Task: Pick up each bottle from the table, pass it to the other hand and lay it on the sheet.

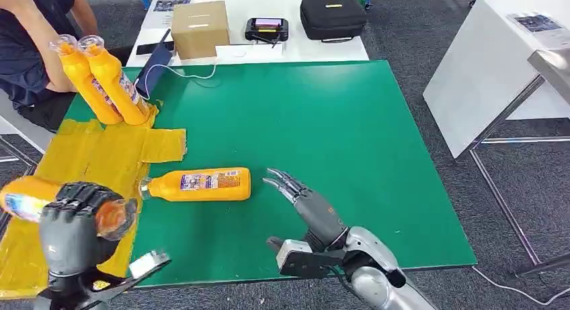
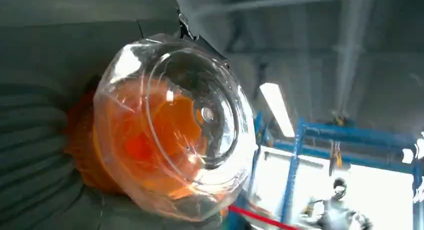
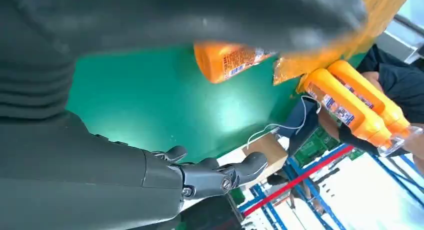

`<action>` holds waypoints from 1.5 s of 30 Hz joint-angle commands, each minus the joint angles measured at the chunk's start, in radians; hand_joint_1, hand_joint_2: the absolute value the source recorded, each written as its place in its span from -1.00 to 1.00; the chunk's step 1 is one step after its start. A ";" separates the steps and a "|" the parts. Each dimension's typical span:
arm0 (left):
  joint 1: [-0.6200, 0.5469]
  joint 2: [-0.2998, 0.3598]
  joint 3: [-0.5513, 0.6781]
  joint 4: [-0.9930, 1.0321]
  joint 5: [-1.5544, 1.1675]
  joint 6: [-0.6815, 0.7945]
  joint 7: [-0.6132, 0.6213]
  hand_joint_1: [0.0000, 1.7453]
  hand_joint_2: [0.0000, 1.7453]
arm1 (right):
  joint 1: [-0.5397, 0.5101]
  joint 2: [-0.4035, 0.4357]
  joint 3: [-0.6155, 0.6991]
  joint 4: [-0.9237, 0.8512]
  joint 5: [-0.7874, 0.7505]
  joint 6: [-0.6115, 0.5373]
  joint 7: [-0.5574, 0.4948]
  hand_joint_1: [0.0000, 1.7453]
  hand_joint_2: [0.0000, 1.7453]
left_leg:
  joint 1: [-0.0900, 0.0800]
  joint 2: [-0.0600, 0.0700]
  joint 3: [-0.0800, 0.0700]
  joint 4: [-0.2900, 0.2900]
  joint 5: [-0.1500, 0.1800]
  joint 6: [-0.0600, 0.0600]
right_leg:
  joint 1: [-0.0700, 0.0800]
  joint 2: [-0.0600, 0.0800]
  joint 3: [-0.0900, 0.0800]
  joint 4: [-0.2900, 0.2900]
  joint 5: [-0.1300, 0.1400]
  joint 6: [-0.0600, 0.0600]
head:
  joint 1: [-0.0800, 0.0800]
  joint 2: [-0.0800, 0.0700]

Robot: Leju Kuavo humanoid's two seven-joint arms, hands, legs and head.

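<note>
I see my left hand (image 1: 79,219) grasping an orange bottle (image 1: 30,197) above the yellow sheet (image 1: 87,162), its long axis running left to right and its clear cap (image 2: 190,120) toward the desk's (image 1: 322,122) middle. A second bottle (image 1: 201,184) lies on the green desk, cap toward the sheet. My right hand (image 1: 302,202) hovers beside it, fingers (image 1: 282,182) released and extended.

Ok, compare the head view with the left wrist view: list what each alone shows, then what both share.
Head view alone: the green table mat, the yellow sheet, an orange plastic bottle lying on the mat, two orange bottles standing tilted at the sheet's far edge, and the open right hand. Left wrist view alone: ceiling lights and blue framing. Both: the left hand gripping an orange bottle with a clear cap.
</note>
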 commanded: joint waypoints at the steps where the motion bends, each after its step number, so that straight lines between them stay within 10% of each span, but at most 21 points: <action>1: -0.117 0.351 -0.259 0.400 -0.095 -0.113 0.268 1.00 1.00 | -0.099 0.004 0.038 0.070 -0.027 0.043 -0.004 -1.00 -1.00 | 0.000 -0.002 0.004 -0.003 0.001 -0.001 | -0.001 0.003 0.003 0.000 0.000 -0.002 | 0.000 0.000; 19: -0.117 0.334 -0.176 0.627 0.285 -0.353 -0.084 1.00 1.00 | -0.164 0.010 0.040 0.158 -0.044 0.083 0.005 -1.00 -1.00 | 0.003 0.001 0.004 -0.001 0.001 -0.004 | 0.001 0.010 0.002 0.000 0.000 -0.003 | 0.000 0.000; 20: -0.111 0.337 -0.167 0.628 0.336 -0.363 -0.113 0.32 1.00 | -0.174 0.019 0.045 0.171 -0.045 0.088 0.005 -1.00 -1.00 | 0.003 0.001 0.003 -0.001 0.001 -0.004 | 0.001 0.009 0.002 0.000 0.000 -0.003 | 0.000 0.000; 21: -0.102 0.337 -0.145 0.627 0.365 -0.373 -0.108 -1.00 -1.00 | -0.183 0.030 0.051 0.183 -0.046 0.091 0.007 -1.00 -1.00 | 0.002 0.002 0.003 -0.001 0.001 -0.004 | 0.001 0.009 0.002 0.001 0.000 -0.002 | 0.000 0.000; 27: 0.084 0.400 0.075 0.562 0.489 -0.414 -0.212 -1.00 -1.00 | -0.336 0.193 0.169 0.345 -0.076 0.113 0.048 -1.00 -1.00 | 0.004 0.013 0.004 -0.001 -0.001 -0.005 | 0.003 0.020 0.000 0.003 0.001 -0.003 | 0.001 0.000; 35: 0.118 0.361 0.195 0.522 0.507 -0.453 -0.279 -1.00 -1.00 | -0.383 0.211 0.207 0.376 -0.101 0.108 0.050 -1.00 -1.00 | 0.006 0.008 0.003 0.000 0.001 -0.007 | 0.004 0.014 -0.002 0.005 -0.002 -0.006 | 0.000 0.000; 41: 0.091 0.303 0.257 0.512 0.580 -0.525 -0.374 -1.00 -1.00 | -0.375 0.192 0.210 0.374 -0.107 0.098 0.054 -1.00 -1.00 | 0.007 0.003 0.005 -0.001 0.001 -0.008 | 0.004 0.014 0.001 0.004 -0.003 -0.007 | 0.000 0.000; 45: -0.008 0.221 0.170 0.472 0.575 -0.595 -0.373 -1.00 -1.00 | -0.268 0.025 0.140 0.252 -0.090 0.056 0.036 -1.00 -1.00 | 0.006 -0.002 0.004 -0.003 0.003 -0.007 | 0.004 0.007 0.003 0.002 -0.003 -0.005 | 0.000 0.000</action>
